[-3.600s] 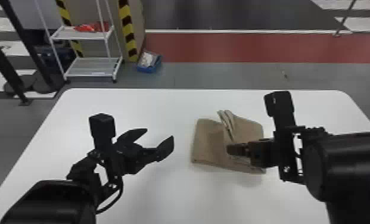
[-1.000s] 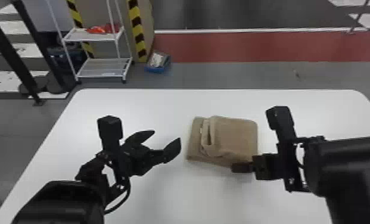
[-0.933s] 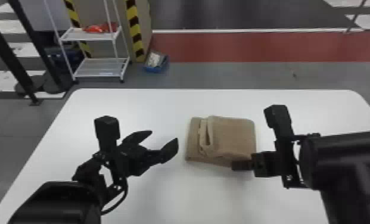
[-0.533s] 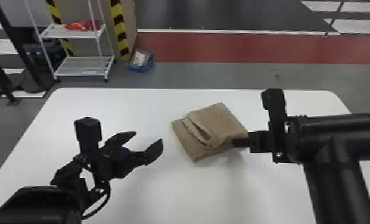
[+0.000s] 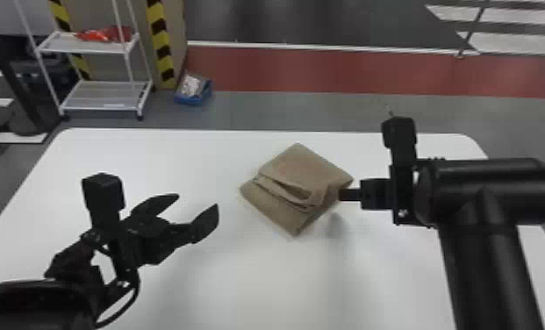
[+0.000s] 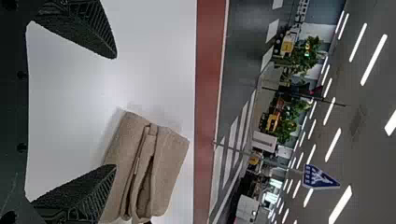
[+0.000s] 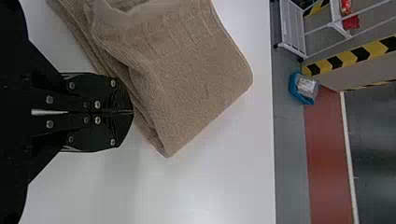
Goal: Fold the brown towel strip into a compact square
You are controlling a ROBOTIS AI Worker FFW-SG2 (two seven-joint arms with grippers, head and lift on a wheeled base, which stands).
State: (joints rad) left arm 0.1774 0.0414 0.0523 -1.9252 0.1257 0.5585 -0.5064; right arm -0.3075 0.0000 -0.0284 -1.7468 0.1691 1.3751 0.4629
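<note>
Brown towel strip (image 5: 304, 170) lies folded on the table (image 5: 258, 289) between your grippers, nearer your right gripper (image 5: 340, 194), fingers together right at its right-hand edge, while your left gripper (image 5: 198, 200) sits farther off, fingers apart.

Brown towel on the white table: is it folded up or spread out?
Folded, though not neatly: stacked layers show along the edges of the brown towel, and a loose fold gapes on top.

white table (image 5: 258, 289) with rounded far corners, folded brown towel strip (image 5: 315, 171) lying toward twelve o'clock from its middle
</note>
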